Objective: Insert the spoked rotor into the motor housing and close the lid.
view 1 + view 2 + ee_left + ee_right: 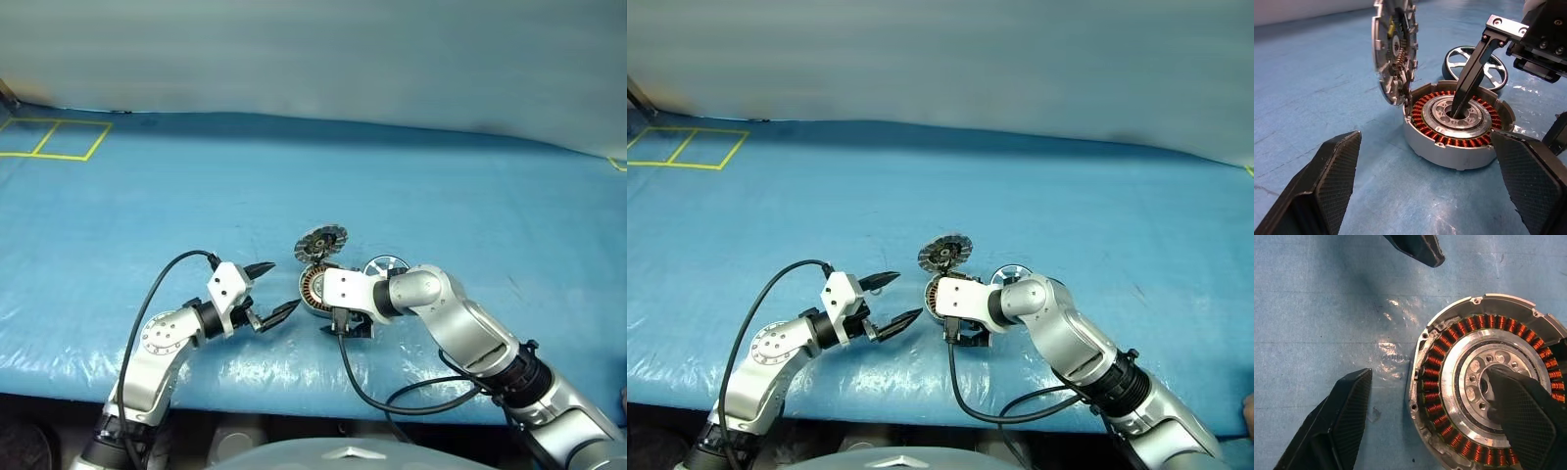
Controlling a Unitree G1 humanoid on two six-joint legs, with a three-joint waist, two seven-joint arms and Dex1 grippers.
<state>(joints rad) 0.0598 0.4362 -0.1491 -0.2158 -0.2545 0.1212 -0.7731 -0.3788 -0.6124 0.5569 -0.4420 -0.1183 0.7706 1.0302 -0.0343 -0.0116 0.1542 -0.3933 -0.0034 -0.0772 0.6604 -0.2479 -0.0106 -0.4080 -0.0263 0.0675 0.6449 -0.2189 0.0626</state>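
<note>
Blue plastic sheeting (323,186) covers the broad table surface, with yellow tape squares (54,139) marked at its far left corner. Near the front edge, the right gripper (1425,423) reaches in from the right and points steeply down over the motor housing (1457,125); its jaws stand apart, one finger (1469,78) dipping into the bore of the housing's metallic centre and the other finger (1334,423) over bare sheet outside the rim, grasping nothing. The left gripper (266,291) hovers just left of the housing, aimed toward it, its two black fingers spread wide and empty. The housing sits flat on the sheet, its copper-brown ring of windings exposed. The lid (1393,51) stands upright on its hinge at the housing's far-left edge, fully open, with its inner face turned toward the housing. The spoked rotor (1476,66) lies flat on the sheet just beyond the housing, to its right, untouched by either gripper.
</note>
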